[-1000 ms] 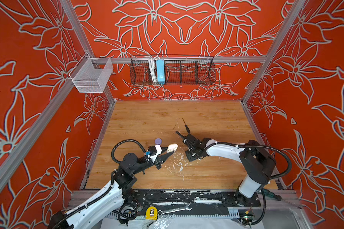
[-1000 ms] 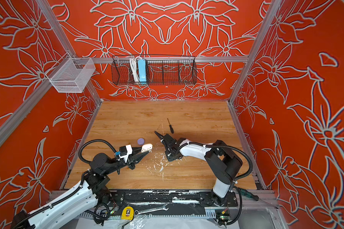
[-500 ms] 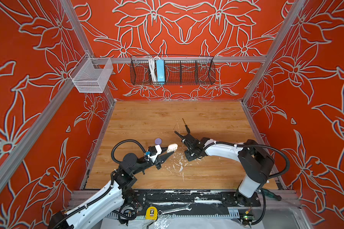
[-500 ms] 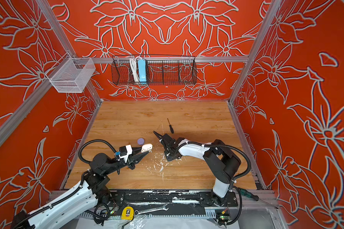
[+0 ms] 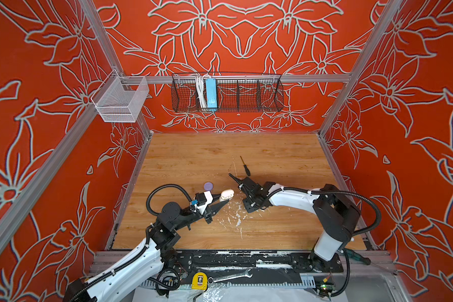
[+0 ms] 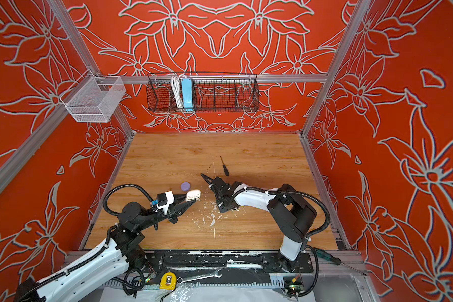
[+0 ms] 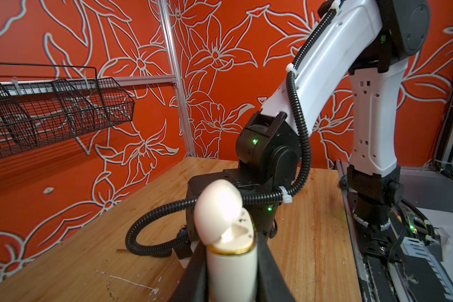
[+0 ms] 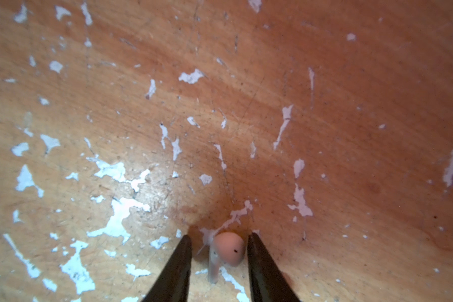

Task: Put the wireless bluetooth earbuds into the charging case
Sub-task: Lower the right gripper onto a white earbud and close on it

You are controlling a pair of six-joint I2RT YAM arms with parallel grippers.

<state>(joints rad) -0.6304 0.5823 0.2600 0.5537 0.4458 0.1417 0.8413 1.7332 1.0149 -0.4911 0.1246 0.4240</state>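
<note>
With the left gripper [image 7: 230, 244] clamped on the open-lidded charging case [image 7: 220, 206], the right gripper [image 8: 219, 236], jaws parted astride a cream-white earbud [image 8: 229, 251] on the mid-tabletop [image 8: 324, 78] (stem pointing back between them), should close slowly, centred on the bulb, lest it squirt free.

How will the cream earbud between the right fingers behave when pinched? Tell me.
The earbud looks tiny and smooth, so probably light and slippery. Its rounded bulb may squirt out or roll from the fingers. The thin stem seems stiff.
</note>
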